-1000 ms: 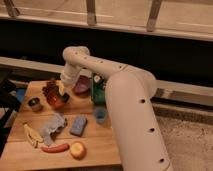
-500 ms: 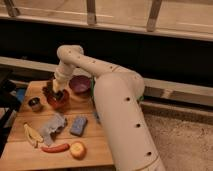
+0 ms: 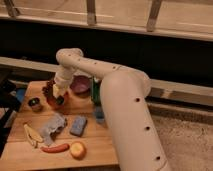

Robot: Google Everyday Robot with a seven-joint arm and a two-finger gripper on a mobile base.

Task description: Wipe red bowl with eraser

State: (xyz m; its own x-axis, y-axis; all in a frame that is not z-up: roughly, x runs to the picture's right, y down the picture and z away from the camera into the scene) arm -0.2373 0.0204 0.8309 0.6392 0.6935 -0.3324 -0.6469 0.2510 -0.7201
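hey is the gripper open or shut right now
Shut. The gripper sits low over the red bowl at the table's back left, beside the purple bowl.

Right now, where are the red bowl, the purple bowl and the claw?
red bowl [image 3: 52, 101]: camera view, left rim showing beside the claw.
purple bowl [image 3: 80, 85]: camera view, inner wall.
claw [image 3: 59, 98]: camera view, tip, down in the red bowl.
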